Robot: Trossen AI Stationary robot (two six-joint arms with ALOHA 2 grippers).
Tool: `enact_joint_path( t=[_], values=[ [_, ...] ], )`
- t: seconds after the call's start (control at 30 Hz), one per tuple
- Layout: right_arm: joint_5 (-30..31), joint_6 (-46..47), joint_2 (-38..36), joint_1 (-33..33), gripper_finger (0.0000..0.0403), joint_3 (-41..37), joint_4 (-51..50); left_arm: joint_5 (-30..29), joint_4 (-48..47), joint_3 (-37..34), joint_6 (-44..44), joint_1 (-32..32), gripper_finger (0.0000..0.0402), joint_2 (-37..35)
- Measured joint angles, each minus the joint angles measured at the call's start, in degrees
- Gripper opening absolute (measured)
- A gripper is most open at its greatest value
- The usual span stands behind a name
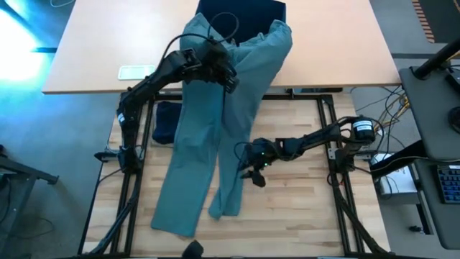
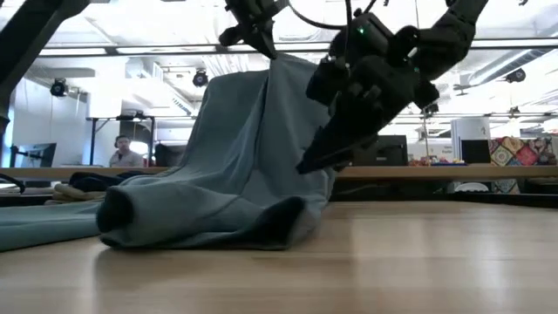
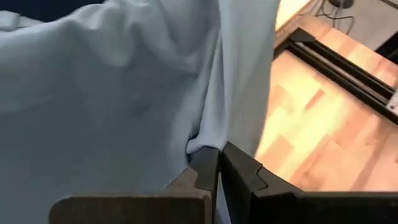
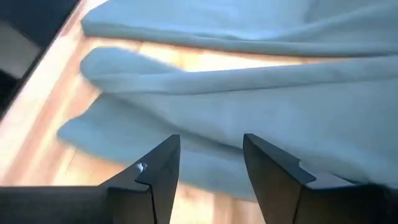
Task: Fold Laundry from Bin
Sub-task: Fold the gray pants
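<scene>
The large teal-green garment (image 1: pixel 194 158) runs from the navy bin (image 1: pixel 244 11) at the far edge down to the table's near edge. Its upper end drapes over the bin's rim and its two legs lie flat on the wood. My left gripper (image 1: pixel 231 80) is shut on the garment's middle, raised above the table. My right gripper (image 1: pixel 250 171) stands open and low beside the garment's right leg (image 4: pixel 280 93), fingers slanting down toward it. I cannot tell whether it touches the cloth. My left gripper pinches a bunched fold of the teal cloth (image 3: pixel 200 142) between its two fingers, in the garment's middle part. The fingers (image 3: pixel 208 174) slant downward from the table's left. The cloth is drawn up into a peak (image 2: pixel 270 61) and hangs from it, its legs resting on the table.
A navy garment (image 1: pixel 165 121) lies crumpled on the table's left part, beside the teal one. A small white flat device (image 1: pixel 136 72) sits on the far desk at the left. Bare wood shows right of the garment and around my right arm.
</scene>
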Motion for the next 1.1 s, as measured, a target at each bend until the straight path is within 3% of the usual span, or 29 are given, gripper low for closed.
enact_joint_path(
  t=[0.2,0.3,0.43,0.57,0.7,0.83,0.9,1.0,1.1],
  values=[
    [7.81,-1.62,4.21,-0.01,0.0166,-0.01,-5.86,-0.31,-0.02,-0.01,1.36,1.80,0.0000,-0.35],
    [9.14,1.59,3.65,-0.34,0.0166,0.75,-15.44,-0.31,-0.83,-0.07,2.30,2.13,0.0000,-0.35],
    [16.25,7.03,-3.77,0.11,0.0166,0.23,-50.30,-1.74,-4.56,-0.07,3.85,2.65,0.0000,-0.41],
    [17.30,13.81,-14.98,0.21,0.0166,-0.75,-81.95,-3.25,-6.54,-0.09,4.82,2.80,0.0000,-0.43],
    [15.51,13.46,-30.09,0.78,0.0166,-1.89,-79.25,-4.10,-5.44,-0.13,5.96,2.78,0.0000,-0.37],
    [12.94,17.61,-42.22,0.84,0.0164,-5.77,-58.61,-4.21,-5.51,-0.13,5.94,3.04,0.0000,-0.33],
    [15.94,22.49,-47.02,0.81,0.0164,-7.88,-55.53,-4.22,-5.59,-0.13,5.83,3.06,0.0000,-0.33],
    [21.28,27.78,-50.48,0.86,0.0164,-10.79,-60.52,-3.20,-6.30,-0.11,5.03,2.91,0.0000,-0.33],
    [21.16,31.22,-51.44,0.94,0.0164,-14.62,-68.68,2.89,-6.01,-0.11,4.17,2.00,0.0000,-0.33]
  ],
)
